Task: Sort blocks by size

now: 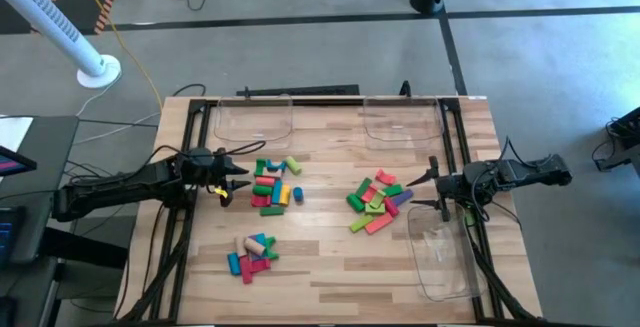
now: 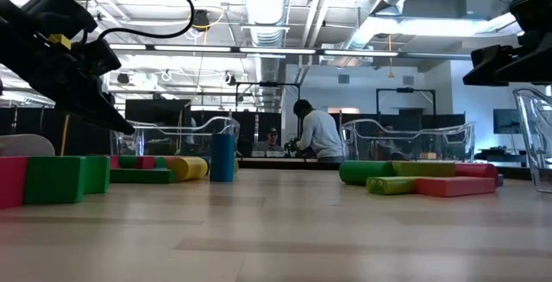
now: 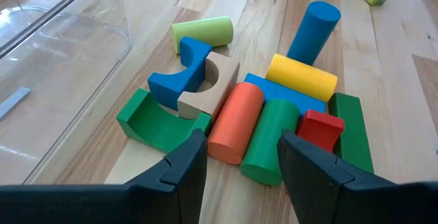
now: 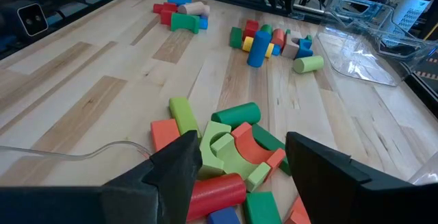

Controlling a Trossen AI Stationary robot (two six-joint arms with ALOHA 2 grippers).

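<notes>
The blocks lie on the wooden table in three loose heaps. One heap [image 1: 272, 182] lies left of centre, one [image 1: 378, 202] right of centre, and a third [image 1: 252, 255] lies near the front left. My left gripper [image 1: 238, 179] hovers open just left of the left heap, with its fingers [image 3: 183, 166] short of an orange cylinder [image 3: 236, 121] and a green cylinder [image 3: 270, 142]. My right gripper [image 1: 428, 189] hovers open just right of the right heap. Red and green blocks [image 4: 233, 148] lie beyond its fingertips. A blue cylinder [image 2: 222, 157] stands upright on its end.
Two clear plastic trays [image 1: 250, 119] [image 1: 405, 119] sit along the far edge. A third tray [image 1: 440, 257] lies at the near right, under my right arm. Bare wood lies between the heaps and along the front. A person [image 2: 317, 135] sits in the room beyond the table.
</notes>
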